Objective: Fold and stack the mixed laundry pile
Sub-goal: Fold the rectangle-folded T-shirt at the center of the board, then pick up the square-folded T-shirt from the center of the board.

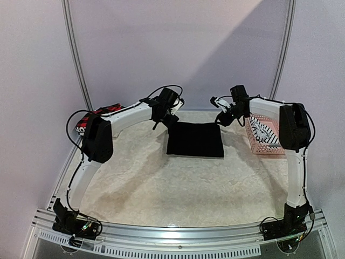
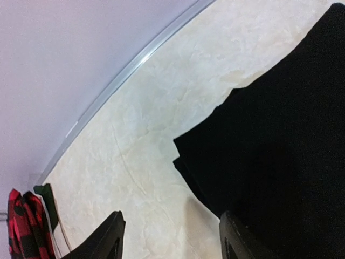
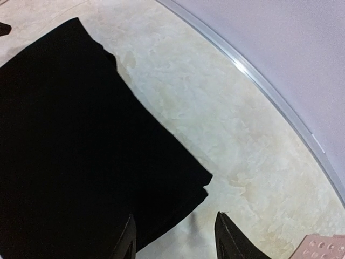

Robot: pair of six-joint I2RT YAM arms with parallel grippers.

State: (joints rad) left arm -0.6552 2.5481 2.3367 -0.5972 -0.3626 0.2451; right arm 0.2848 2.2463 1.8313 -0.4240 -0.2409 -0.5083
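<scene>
Lying folded flat toward the far edge of the counter, the black T-shirt had the left end effector above its far-left corner and the right end effector above its far-right corner, both with jaws parted, gripping nothing

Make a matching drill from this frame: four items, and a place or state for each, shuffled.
Items
1. black T-shirt
2. striped tank top
3. red-and-black plaid piece
4. left gripper

Place or state
A. inside the pink basket, right side
B. jaws open, holding nothing, by a corner of the shirt
C. folded flat, middle of the table, toward the far side
D. at the table's far left edge

Pairs: 1-C, 2-A, 3-D, 4-B
</scene>
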